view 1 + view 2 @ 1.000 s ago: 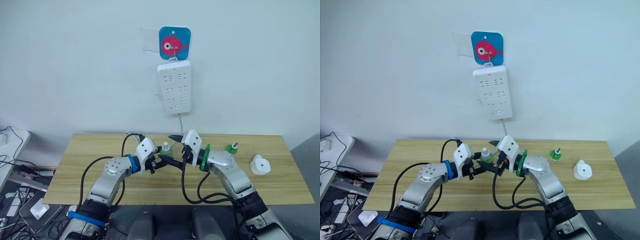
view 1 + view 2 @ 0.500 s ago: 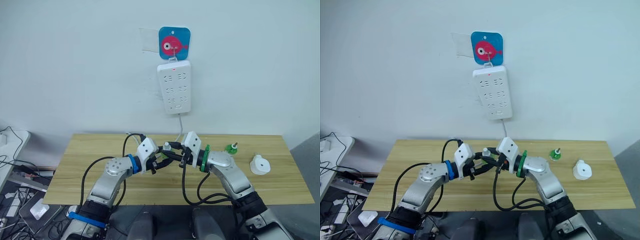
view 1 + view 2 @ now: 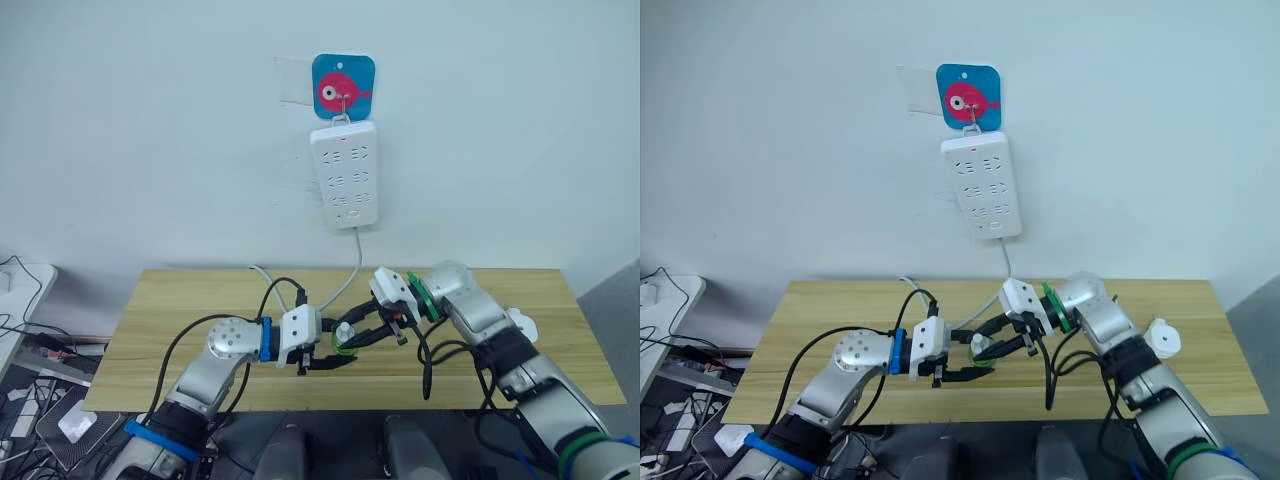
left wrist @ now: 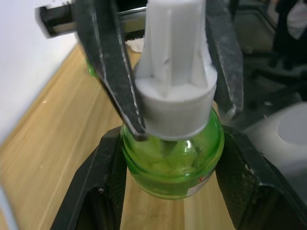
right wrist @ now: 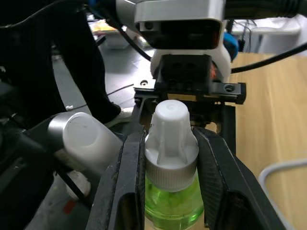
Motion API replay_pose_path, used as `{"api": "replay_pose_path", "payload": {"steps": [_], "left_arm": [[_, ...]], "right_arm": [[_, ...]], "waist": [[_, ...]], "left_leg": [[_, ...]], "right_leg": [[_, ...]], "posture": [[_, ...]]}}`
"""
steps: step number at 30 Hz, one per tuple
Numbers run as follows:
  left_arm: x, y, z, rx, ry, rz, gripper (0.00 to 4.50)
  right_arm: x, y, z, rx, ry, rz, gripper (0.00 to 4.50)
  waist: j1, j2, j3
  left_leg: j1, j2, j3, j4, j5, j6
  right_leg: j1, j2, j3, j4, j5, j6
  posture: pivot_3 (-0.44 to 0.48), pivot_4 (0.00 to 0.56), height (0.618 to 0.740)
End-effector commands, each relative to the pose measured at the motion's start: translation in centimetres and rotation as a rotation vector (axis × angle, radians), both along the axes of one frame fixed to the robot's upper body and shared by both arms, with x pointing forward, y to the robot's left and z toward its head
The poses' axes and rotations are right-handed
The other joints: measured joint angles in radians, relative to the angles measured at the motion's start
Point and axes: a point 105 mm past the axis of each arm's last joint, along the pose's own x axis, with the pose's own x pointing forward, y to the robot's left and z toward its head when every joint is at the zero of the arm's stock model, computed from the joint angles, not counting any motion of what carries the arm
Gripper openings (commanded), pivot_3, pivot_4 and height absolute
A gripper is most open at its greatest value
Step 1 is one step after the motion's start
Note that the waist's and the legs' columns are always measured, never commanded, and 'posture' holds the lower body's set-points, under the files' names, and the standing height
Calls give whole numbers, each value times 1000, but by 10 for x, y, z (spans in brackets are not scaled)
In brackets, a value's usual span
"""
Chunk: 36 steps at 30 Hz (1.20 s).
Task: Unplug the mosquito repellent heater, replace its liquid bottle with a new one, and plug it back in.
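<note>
A liquid bottle [image 3: 344,338] with green liquid and a white cap [image 5: 171,129] is held low over the table's [image 3: 180,300] middle, near its front edge. My left gripper [image 3: 333,356] is shut on its green body [image 4: 172,163], one black finger [image 4: 103,182] on each side. From the opposite side my right gripper [image 3: 358,333] is shut on the cap, its fingers [image 5: 129,182] pressing both sides. The mosquito repellent heater [image 3: 1165,338], small, white and rounded, lies on the table at the far right, partly hidden behind my right arm.
A white power strip [image 3: 345,175] hangs on the wall under a blue fish card [image 3: 343,88]. Its white cable [image 3: 345,280] drops to the table behind the grippers. Black cables loop around both arms.
My right gripper has closed on the bottle's cap. Both grippers and the bottle have come nearer the table's front edge, and my right arm has swung out to the right.
</note>
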Motion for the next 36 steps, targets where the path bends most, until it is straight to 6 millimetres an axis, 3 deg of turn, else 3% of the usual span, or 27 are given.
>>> {"api": "replay_pose_path", "payload": {"steps": [1,4,9,15,21,27,36], "left_arm": [[-5,3,-7,38,-9,-36,2217],[-3,0,-5,10,-12,-13,2217],[2,0,-6,-23,-7,49,2217],[7,2,-4,-66,18,118,2217],[13,0,-3,-80,27,143,2217],[15,-4,-1,-80,24,130,2217],[16,-8,0,-83,19,115,2217]], "right_arm": [[9,-5,6,-9,-14,39,1798],[11,-11,6,-5,-5,19,2741],[17,-45,2,-14,-27,-97,4471],[8,-62,10,81,-17,-329,4471],[-3,-29,10,191,-43,-509,4471],[-2,-4,3,220,-62,-565,4471],[8,1,0,218,-73,-608,4471]], "waist": [[2,0,-1],[9,0,-1],[14,0,-1],[4,1,-1],[-1,1,-1],[0,1,-1],[-3,1,-2]], "left_leg": [[0,1,0,0,0,0],[-1,0,1,0,0,-1],[-4,-1,0,1,0,-1],[-3,1,0,1,0,0],[-2,3,0,1,0,0],[-2,0,0,1,0,0],[-2,0,0,1,0,0]], "right_leg": [[0,-1,1,0,0,0],[0,-3,2,-2,0,0],[-2,-4,1,-1,0,0],[-2,-3,1,1,0,0],[-2,-1,1,2,0,0],[-1,-2,1,1,0,0],[-1,-2,1,1,0,0]], "posture": [[5,108,740],[-1,111,740],[-18,122,740],[-37,137,740],[-57,137,740],[-70,134,740],[-71,124,740]]}}
